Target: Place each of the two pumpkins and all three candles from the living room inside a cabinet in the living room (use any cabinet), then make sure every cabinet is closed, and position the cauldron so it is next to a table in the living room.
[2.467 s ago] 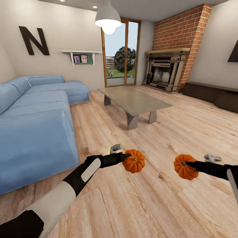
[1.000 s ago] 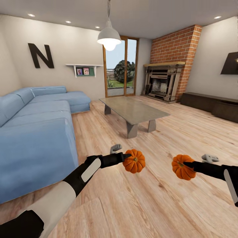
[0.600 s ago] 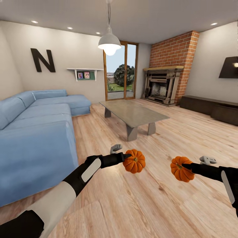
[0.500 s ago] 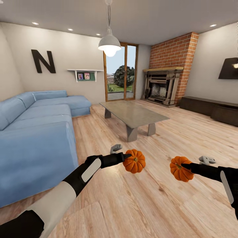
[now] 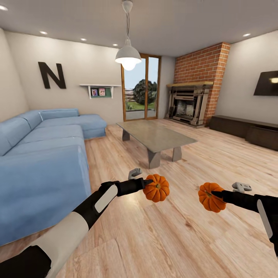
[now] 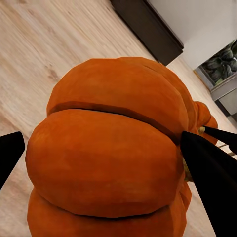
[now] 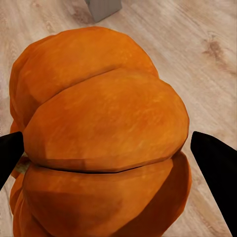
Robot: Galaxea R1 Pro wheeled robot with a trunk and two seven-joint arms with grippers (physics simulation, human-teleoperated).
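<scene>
In the head view my left gripper (image 5: 149, 183) is shut on an orange ribbed pumpkin (image 5: 156, 188), held above the wood floor. My right gripper (image 5: 215, 194) is shut on a second pumpkin (image 5: 210, 197) at about the same height. In the left wrist view that arm's pumpkin (image 6: 113, 148) sits between dark fingers (image 6: 212, 170). The other pumpkin (image 7: 103, 138) sits likewise between fingers (image 7: 217, 160) in the right wrist view. The grey table (image 5: 154, 136) stands ahead in mid-room. The low dark cabinet (image 5: 247, 130) runs along the right wall, with a drawer open at its near end. Candles and cauldron are out of view.
A blue sectional sofa (image 5: 42, 154) takes up the left side. A brick fireplace (image 5: 190, 105) and a glass door (image 5: 141, 88) are at the back. A pendant lamp (image 5: 128, 58) hangs over the table. Open wood floor (image 5: 216, 162) lies between me and the cabinet.
The head camera has tilted upward, showing more ceiling and wall. Both grippers still hold their pumpkins; the right one has edged slightly left.
</scene>
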